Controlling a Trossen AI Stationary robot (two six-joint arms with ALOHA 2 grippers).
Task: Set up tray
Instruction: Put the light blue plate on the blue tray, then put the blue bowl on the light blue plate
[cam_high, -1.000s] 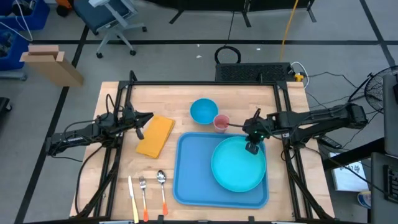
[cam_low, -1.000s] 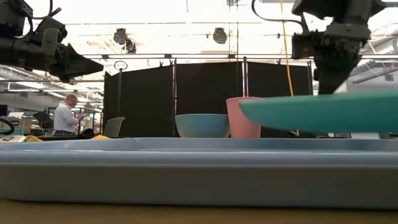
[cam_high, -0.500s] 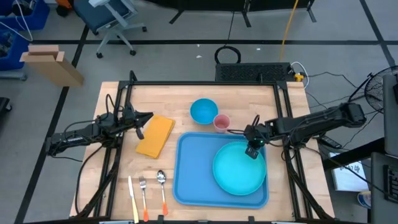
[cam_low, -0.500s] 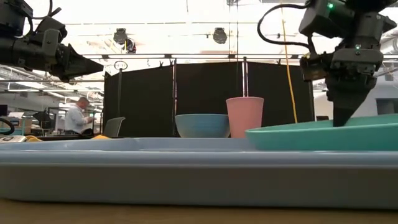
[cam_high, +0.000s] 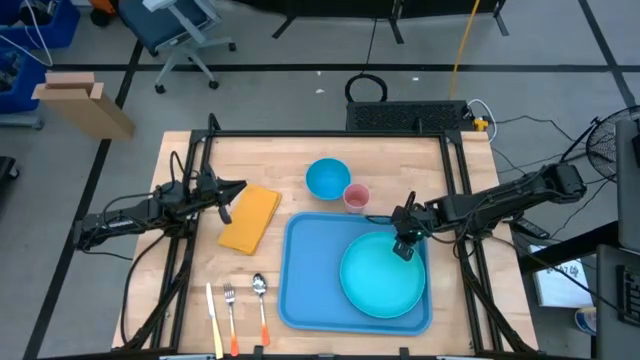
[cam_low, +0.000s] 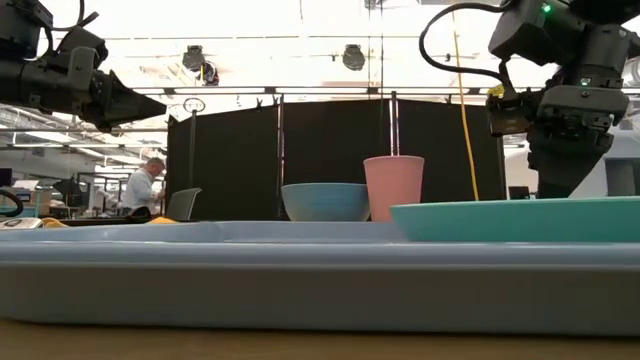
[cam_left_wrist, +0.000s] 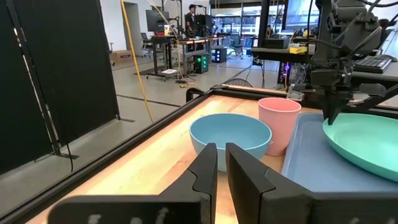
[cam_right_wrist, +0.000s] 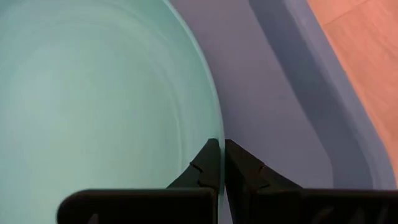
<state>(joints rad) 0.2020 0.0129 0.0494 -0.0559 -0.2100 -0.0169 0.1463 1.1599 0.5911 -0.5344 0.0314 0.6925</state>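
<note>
Wooden tabletop (cam_high: 290, 160) fills the middle of the room, ringed by a black frame, with dark screens and a person at a desk far behind. Biggest thing on it is the tray (cam_high: 310, 270), lying flat toward the right half of the table; its long axis looks to run from left to right, short sides facing left and right, though it is not far from square. On the tray's right part sits the plate (cam_high: 382, 277), flat or close to it from the low camera. The right gripper (cam_high: 404, 245) is at the plate's far rim, fingers pressed together on that rim as far as I can judge, so the plate lies straight ahead of and below those jaws, and the right arm is plainly the nearer one to the tray. Just beyond the tray's far edge stand the bowl (cam_high: 327, 178) and the cup (cam_high: 355, 197), close beside each other. Left of the tray lies the yellow cloth (cam_high: 249, 218), and the left gripper (cam_high: 235, 189) hangs above the cloth's far corner, fingers almost together and empty. Smallest, by the near edge left of the tray, are the knife (cam_high: 211, 308), fork (cam_high: 230, 310) and spoon (cam_high: 261, 300), lined up side by side.
</note>
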